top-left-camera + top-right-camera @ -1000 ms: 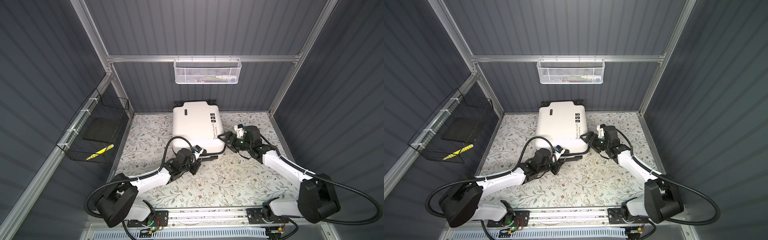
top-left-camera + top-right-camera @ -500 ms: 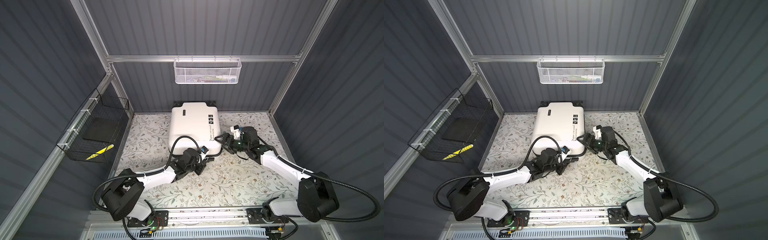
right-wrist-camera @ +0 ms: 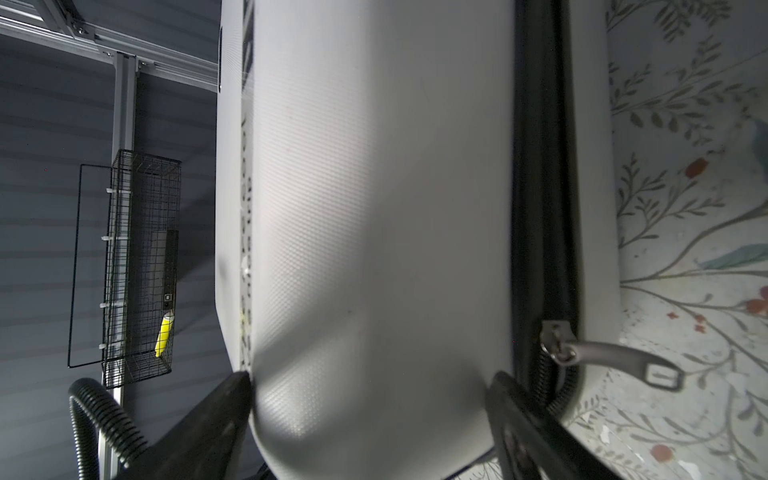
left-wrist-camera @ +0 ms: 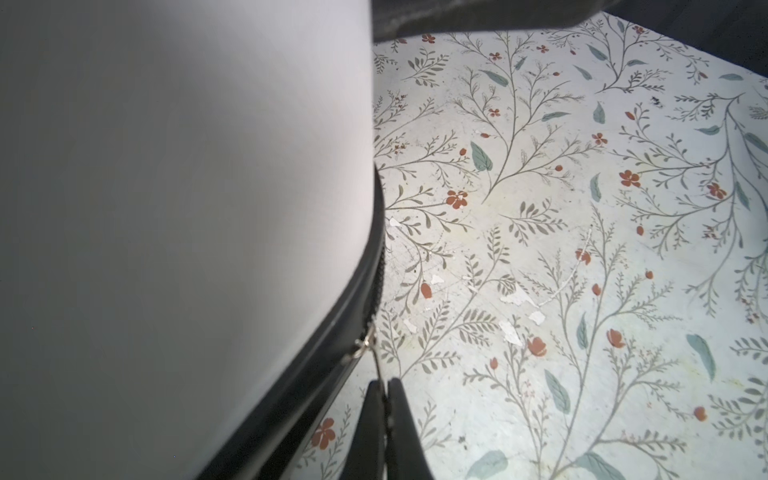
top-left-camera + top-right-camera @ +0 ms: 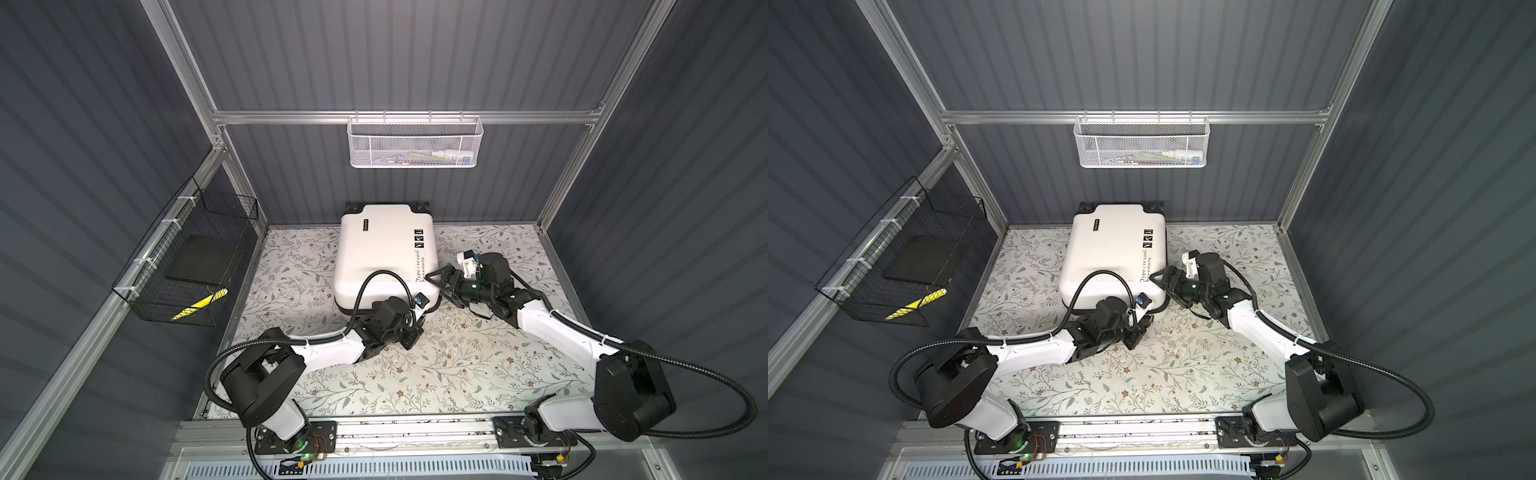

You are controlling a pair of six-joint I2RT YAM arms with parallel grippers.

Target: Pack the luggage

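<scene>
Luggage, meaning the small white hard-shell suitcase with black zipper trim [image 5: 382,257], is what both your arms are working on at its near right corner.

Start at your left gripper [image 4: 384,388]. Its jaws are pressed fully together on the thin metal zipper pull [image 4: 377,365], which runs up to the small silver slider [image 4: 363,343] on the black seam. Pinching the tab rather than the slider lets you drag along the curve of the corner without the fingertips fouling the shell.

Your right gripper [image 3: 370,386] stands spread wide around the upper shell's rounded edge. One of its black fingers [image 3: 232,395] lies against the top face and the other sits at the black zipper band [image 3: 540,208]. Both look to be in contact, so I read this as a brace that keeps the case from sliding when the left arm pulls. A second grey metal pull [image 3: 615,357] hangs free just beside that lower finger, held by nothing.

Further out, the luggage lies flat and closed on the pale floral mat [image 5: 457,374], with its wheeled end against the back wall. The black wire basket [image 5: 187,266] on the side wall holds a dark flat item and something yellow. The white mesh basket [image 5: 415,141] on the back rail also has things in it.

With those items not yet packed, you are probably unzipping, though I cannot tell the direction of travel from the seam alone. Keep your pull in line with the zipper track, because a sideways tug could slip the tab out of the jaws.
</scene>
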